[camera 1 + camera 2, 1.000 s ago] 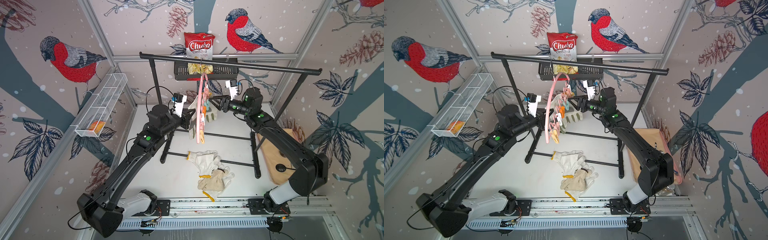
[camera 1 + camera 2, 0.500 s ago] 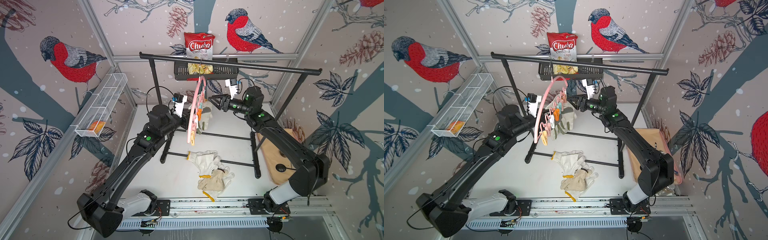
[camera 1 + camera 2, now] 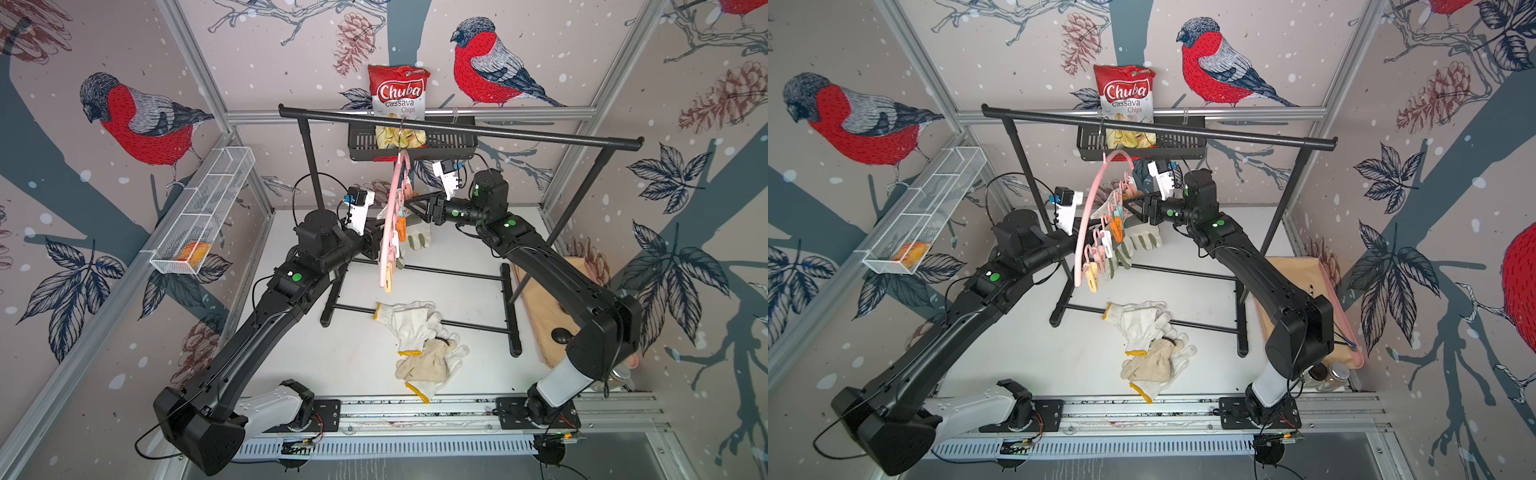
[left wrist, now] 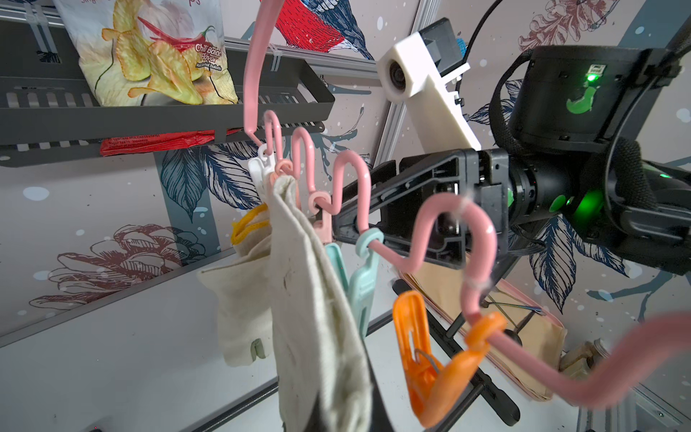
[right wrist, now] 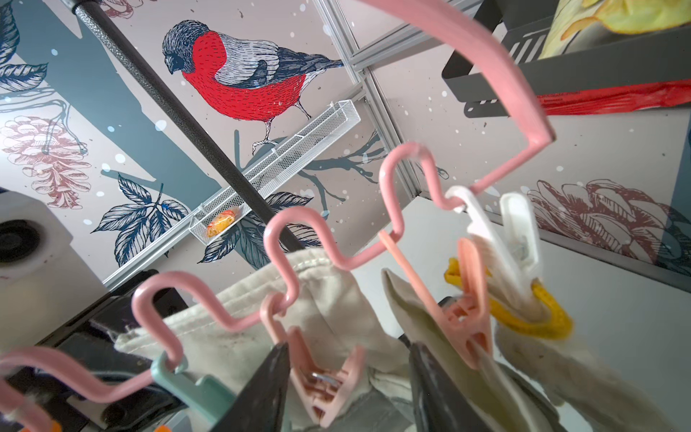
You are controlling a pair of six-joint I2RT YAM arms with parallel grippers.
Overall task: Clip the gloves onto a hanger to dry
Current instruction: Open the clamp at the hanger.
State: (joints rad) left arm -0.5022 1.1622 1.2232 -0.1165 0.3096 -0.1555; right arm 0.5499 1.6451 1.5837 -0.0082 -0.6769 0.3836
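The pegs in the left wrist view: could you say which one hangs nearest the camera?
The orange peg, empty, on the pink hanger; the teal peg, pink peg and white peg hang further along it.

Hanger (image 3: 1086, 216) hangs on the rack (image 3: 1225, 134), gloves (image 3: 1142, 324) lie on the table (image 3: 1075, 357)

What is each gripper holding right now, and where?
Left gripper pinches the off-white glove near its cuff; right gripper straddles a pink peg, grip unclear.

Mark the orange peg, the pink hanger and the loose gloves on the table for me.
orange peg (image 4: 454, 370): left wrist view, on its clamp arm.
pink hanger (image 3: 1084, 220): in a top view, midway along the arch.
loose gloves (image 3: 415, 328): in a top view, on the palm of the white one.
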